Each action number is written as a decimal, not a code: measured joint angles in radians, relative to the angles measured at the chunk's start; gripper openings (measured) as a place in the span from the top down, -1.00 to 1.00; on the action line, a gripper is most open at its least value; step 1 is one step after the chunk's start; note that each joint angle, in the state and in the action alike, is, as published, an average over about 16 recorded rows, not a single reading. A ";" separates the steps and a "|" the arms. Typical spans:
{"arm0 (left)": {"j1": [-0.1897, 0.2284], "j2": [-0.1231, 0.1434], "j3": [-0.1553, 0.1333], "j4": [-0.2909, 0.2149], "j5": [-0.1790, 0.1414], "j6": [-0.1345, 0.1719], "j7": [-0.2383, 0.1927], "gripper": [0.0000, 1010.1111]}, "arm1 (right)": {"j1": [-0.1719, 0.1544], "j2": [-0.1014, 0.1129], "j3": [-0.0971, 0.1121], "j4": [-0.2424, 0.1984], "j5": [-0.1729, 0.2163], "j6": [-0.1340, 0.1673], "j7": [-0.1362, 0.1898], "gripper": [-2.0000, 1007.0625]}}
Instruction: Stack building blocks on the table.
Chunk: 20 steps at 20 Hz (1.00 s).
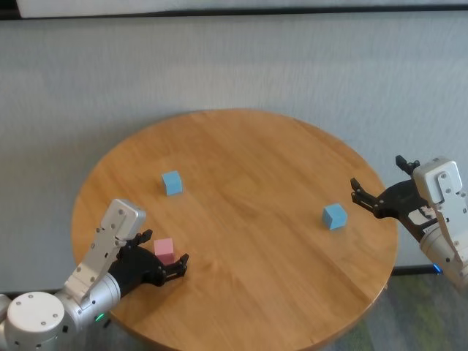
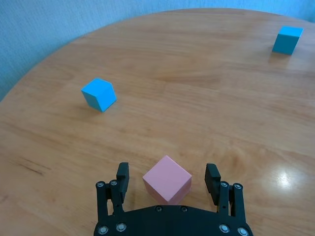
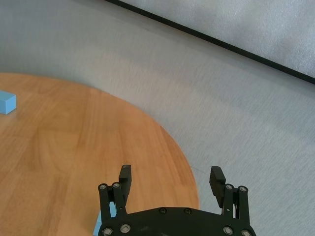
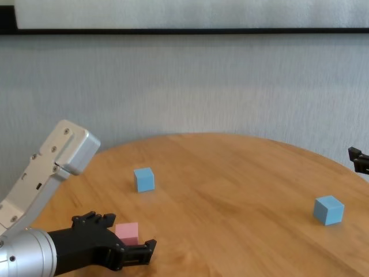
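Grey textured wall covering fills the background behind a round wood-grain tabletop [image 1: 241, 241], crossed near the top of the head view by a dark horizontal strip [image 1: 234, 12].

Hidden or cut off: in the head view the left claw [image 1: 162, 265] covers the lower part of the pink block [image 1: 164, 249]. In the right wrist view only a sliver of the nearer blue block [image 3: 101, 223] shows, beside one finger of the right claw [image 3: 171, 179]. In the chest view the right claw is cut by the frame edge, with only a dark tip visible.

Block and claw: on the tabletop as a clock face, with 6 o'clock nearest the robot, the pink block sits at about 8 o'clock, about midway between the centre and the rim. The left claw is spread open, one finger on each side of the block. The left wrist view shows a gap between each finger and the block's faces.

Other objects: one blue block [image 1: 172, 183] lies at about 10 o'clock, well apart from the pink one. A second blue block [image 1: 335, 216] lies at about 3 o'clock, near the rim. The right claw hovers at the rim just beyond that block, fingers apart and holding nothing. No object stands between the three blocks.
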 joint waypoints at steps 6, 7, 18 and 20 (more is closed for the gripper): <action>-0.001 -0.012 -0.011 0.014 0.003 0.000 -0.009 -0.96 | 0.000 0.000 0.000 0.000 0.000 0.000 0.000 -1.00; -0.001 -0.013 -0.012 0.016 0.005 0.000 -0.010 -0.94 | 0.000 0.000 0.000 0.000 0.000 0.000 0.000 -1.00; 0.002 -0.025 -0.028 0.021 0.022 0.002 -0.032 -0.54 | 0.000 0.000 0.000 0.000 0.000 0.000 0.000 -1.00; 0.004 -0.027 -0.032 0.020 0.025 0.002 -0.035 -0.44 | 0.000 0.000 0.000 0.000 0.000 0.000 0.000 -1.00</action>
